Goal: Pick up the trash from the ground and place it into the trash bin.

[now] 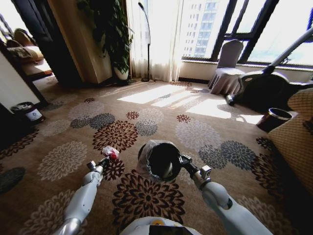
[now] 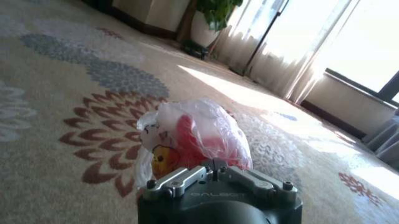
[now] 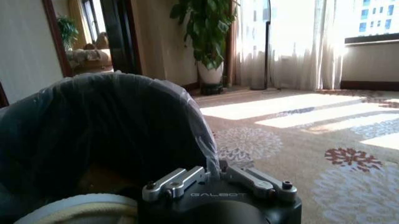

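Pink, black and floral browns
Pink-white wad [image 2: 193,135]; black bin [image 1: 159,160], grey-white liner; beige carpet [image 1: 161,117] with brown, grey flowers

A beige carpet [image 1: 161,110] with large flower medallions in brown, grey and white covers the floor. Sun falls through tall windows [image 1: 234,24] at the far wall and lies in bright patches on the carpet. Sheer curtains [image 1: 159,34] hang beside a floor lamp [image 1: 148,39] and a potted plant [image 1: 115,34]. A covered chair [image 1: 227,68] stands under the windows. A brown pot [image 1: 274,119] sits near the carpet's right edge, beside a patterned sofa [image 1: 298,137].
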